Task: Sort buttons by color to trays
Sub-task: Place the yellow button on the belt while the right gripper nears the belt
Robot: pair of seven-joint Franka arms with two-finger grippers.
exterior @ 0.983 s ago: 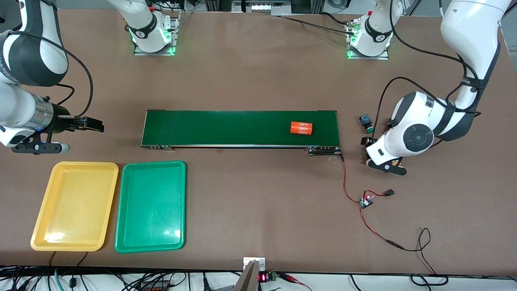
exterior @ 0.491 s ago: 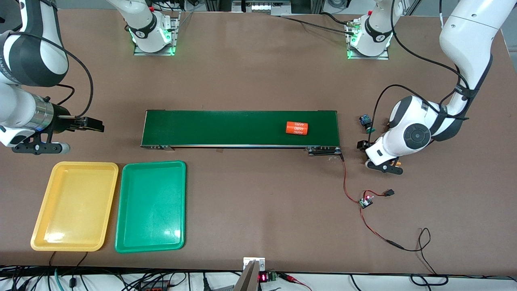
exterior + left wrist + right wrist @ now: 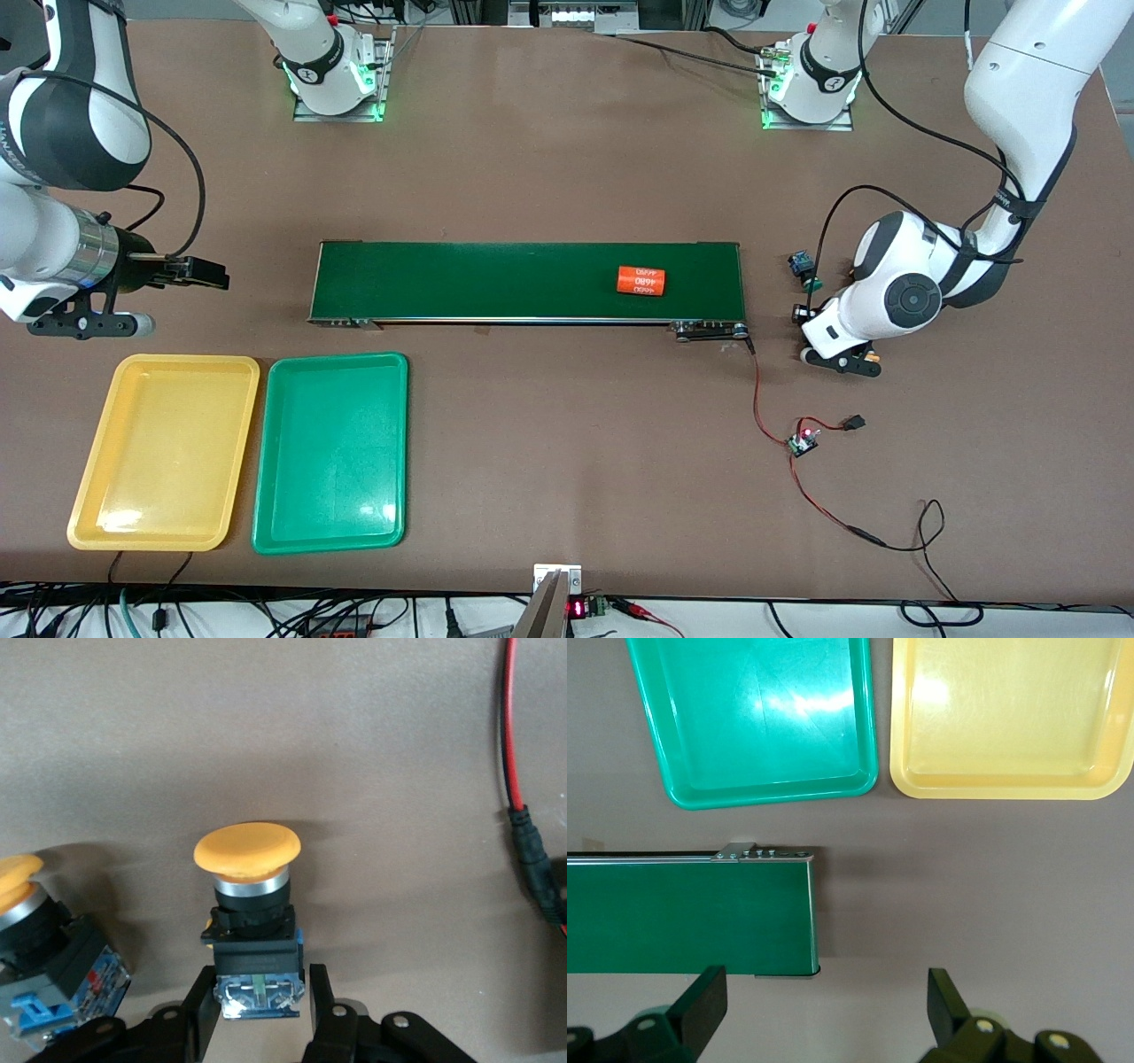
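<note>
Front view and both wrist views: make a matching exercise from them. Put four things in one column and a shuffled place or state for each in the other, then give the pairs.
Things:
1. orange cylinder
2. yellow-capped button
3. yellow tray
4. right gripper

Places or states:
A. open, over the table by the belt's end
B. lying on the conveyor belt
C. between the jaws of the left gripper
D. beside the green tray, toward the right arm's end of the table

Pairs: 1-B, 2-C, 3-D, 4-A

A: How is the left gripper [image 3: 260, 1020] posed?
B: It is lowered at the table by the left arm's end, fingers [image 3: 202, 1014] clamped on a yellow button [image 3: 251, 917].
A: And the right gripper [image 3: 824, 1003]?
B: It is held high and waiting, jaws spread wide.
</note>
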